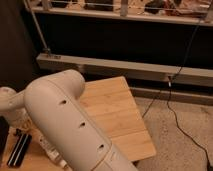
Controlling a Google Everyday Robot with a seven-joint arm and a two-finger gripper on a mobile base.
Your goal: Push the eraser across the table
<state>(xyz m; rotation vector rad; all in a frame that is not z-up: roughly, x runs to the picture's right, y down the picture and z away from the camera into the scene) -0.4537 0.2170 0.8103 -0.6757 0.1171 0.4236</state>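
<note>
The eraser (pixel 18 150), a long black block with a pale stripe, lies on the light wooden table (pixel 112 107) at the lower left, pointing away from the camera. My big white arm (pixel 70 125) crosses the foreground and hides much of the table's left side. The gripper (pixel 21 131) hangs at the far left below the white wrist (pixel 9 100), just above the eraser's far end. Whether it touches the eraser does not show.
A white tube with a printed label (pixel 49 146) lies right of the eraser, partly under my arm. Beyond the table's far edge run a grey rail (pixel 125 67) and a dark shelf front. A black cable (pixel 175 112) trails on the speckled floor at the right.
</note>
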